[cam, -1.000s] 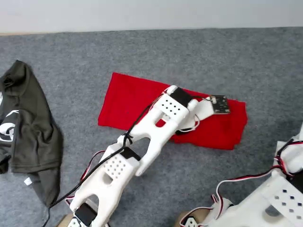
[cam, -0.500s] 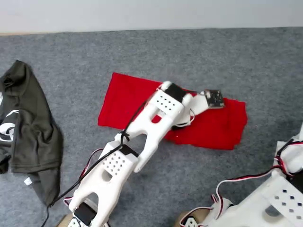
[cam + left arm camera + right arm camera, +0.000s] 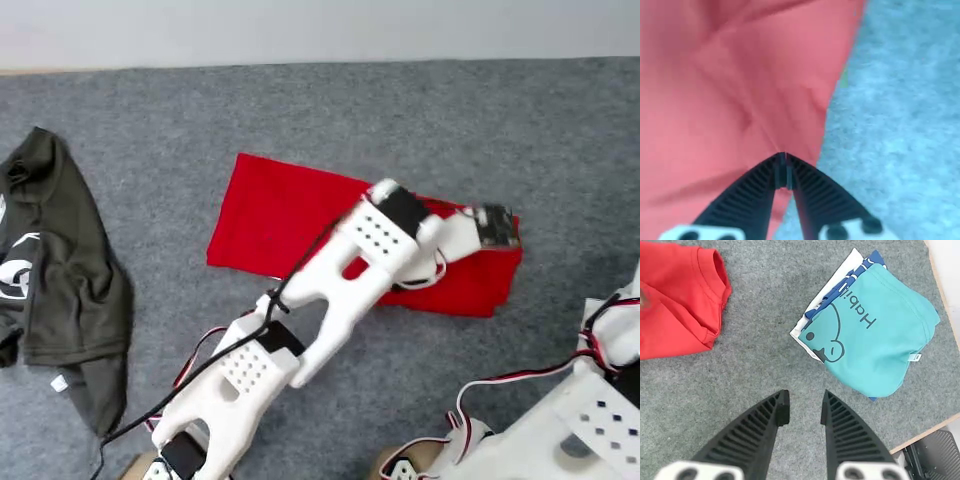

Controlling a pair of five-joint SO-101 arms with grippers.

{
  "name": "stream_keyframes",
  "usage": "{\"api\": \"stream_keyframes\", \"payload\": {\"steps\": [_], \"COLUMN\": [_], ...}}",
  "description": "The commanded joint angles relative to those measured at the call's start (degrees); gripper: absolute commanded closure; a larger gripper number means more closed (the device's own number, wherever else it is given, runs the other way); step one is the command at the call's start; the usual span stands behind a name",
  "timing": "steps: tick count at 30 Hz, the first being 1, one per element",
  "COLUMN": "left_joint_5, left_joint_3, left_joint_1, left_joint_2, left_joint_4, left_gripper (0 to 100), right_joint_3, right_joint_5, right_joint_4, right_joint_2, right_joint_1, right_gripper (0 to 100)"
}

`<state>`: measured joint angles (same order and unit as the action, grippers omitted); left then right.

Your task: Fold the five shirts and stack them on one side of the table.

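A folded red shirt (image 3: 270, 210) is seen laid flat at the middle of the grey worktop (image 3: 400, 110) — the left arm (image 3: 375, 245) is stretched across it towards its right end — and a dark olive shirt (image 3: 60, 260) is seen crumpled at the left edge.

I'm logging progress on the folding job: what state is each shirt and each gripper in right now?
red shirt: folded into a strip, flat on the table, not stacked.
dark shirt: unfolded, rumpled.
teal shirt: folded, lying on the blue and white shirts.
blue and white shirts: folded, under the teal shirt.
left gripper: shut and empty, over the red shirt near its edge.
right gripper: open, holding nothing.
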<state>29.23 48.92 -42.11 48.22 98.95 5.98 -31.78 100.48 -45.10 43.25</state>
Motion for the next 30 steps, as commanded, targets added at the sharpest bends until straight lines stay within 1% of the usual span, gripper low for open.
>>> {"api": "stream_keyframes", "payload": {"steps": [1, 6, 14, 17, 21, 26, 30], "left_joint_5": [-0.6, -0.5, -0.5, -0.8, -1.0, -1.2, -6.1], "left_joint_3": [-1.3, -1.0, 8.7, 15.5, 21.8, 22.3, 22.6], "left_joint_1": [0.7, 3.3, 3.7, 3.6, 3.5, 3.4, 5.5], "left_joint_2": [-0.2, 6.0, 10.7, 9.8, 7.3, 2.8, -0.1], "left_joint_4": [-3.2, -7.1, -2.5, 1.1, 1.6, 1.6, 1.6], "left_gripper": [100, 100, 100, 100, 100, 100, 100], "right_joint_3": [-0.4, -0.4, -0.4, -0.4, -0.4, -0.4, -0.4], "right_joint_5": [0.3, 0.3, 0.3, 0.2, 0.2, 0.2, 0.2], "right_joint_4": [2.1, 2.1, 2.1, 2.1, 2.1, 2.1, 2.0], "right_joint_2": [-0.8, -0.8, -0.8, -0.8, -0.8, -0.8, -0.7], "right_joint_1": [-0.6, -0.6, -0.6, -0.6, -0.6, -0.6, -0.6], "right_gripper": [89.0, 89.0, 89.0, 89.0, 89.0, 89.0, 89.0]}}
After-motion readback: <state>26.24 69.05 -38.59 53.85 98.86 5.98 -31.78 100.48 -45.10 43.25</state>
